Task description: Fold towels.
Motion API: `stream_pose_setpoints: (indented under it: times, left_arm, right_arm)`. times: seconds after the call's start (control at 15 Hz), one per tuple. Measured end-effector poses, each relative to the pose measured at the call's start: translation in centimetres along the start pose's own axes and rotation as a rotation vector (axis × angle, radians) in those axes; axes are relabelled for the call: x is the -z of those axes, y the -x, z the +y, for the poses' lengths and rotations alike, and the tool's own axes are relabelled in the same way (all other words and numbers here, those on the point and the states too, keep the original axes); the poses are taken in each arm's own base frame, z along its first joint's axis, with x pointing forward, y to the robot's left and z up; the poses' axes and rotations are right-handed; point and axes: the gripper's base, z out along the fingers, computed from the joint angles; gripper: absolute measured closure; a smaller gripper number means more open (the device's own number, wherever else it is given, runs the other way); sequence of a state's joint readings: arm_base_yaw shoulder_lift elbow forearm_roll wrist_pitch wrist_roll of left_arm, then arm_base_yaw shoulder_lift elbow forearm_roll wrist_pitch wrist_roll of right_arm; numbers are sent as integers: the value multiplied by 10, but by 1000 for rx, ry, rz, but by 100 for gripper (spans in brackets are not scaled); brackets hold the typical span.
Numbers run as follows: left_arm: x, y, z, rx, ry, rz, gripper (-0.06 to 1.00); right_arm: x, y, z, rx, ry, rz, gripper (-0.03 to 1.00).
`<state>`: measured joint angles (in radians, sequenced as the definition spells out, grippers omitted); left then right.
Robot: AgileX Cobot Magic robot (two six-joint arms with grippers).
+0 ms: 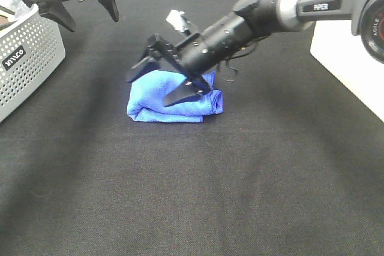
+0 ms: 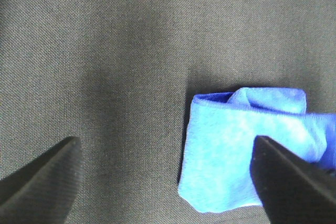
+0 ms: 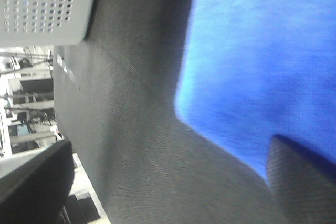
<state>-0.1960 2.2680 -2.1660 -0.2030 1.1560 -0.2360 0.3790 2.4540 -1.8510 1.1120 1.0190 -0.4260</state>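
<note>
A blue towel (image 1: 174, 103) lies folded into a small thick bundle in the middle of the black cloth-covered table (image 1: 240, 178). My right gripper (image 1: 150, 90) reaches across from the right and is open just over the towel. One finger lies over the towel's top and the other is off its left edge. The right wrist view shows the towel (image 3: 262, 51) close up between the open fingers (image 3: 304, 182). My left gripper (image 1: 92, 21) is open and empty, raised at the back left. Its wrist view shows the towel (image 2: 236, 150) beside one finger (image 2: 294, 182).
A white perforated basket (image 1: 27, 58) stands at the left edge and also shows in the right wrist view (image 3: 42, 3). A white block (image 1: 348, 58) stands at the right edge. A small white object (image 1: 177, 21) sits behind the right arm.
</note>
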Motion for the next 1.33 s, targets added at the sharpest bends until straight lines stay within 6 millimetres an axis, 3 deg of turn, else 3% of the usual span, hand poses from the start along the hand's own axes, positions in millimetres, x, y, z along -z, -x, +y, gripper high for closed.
stream_pose_setpoints:
  times: [0.4,0.53,0.87,1.0,1.13,1.2,1.33]
  left_arm:
    - [1,-3,-3,-9,-36,36,12]
    - [17,-4,-7,-61,-42,30,12]
    - [63,-4,-15,-140,-57,-57,12]
    - [92,-6,-20,-172,-65,-112,12]
    - [124,-17,-21,-203,-61,-151,12]
    - [124,-17,-21,-203,-61,-151,12]
    - [151,-46,-14,-219,-24,-135,12]
  right_arm:
    - [47,4,-37,-43,-23,74,5]
    - [68,6,-39,-34,-72,74,6]
    - [130,4,13,61,-245,7,6]
    - [158,-1,37,94,-349,-38,6]
    - [191,-10,66,130,-443,-106,6]
    - [191,-10,66,130,-443,-106,6]
    - [232,-29,106,176,-524,-213,6]
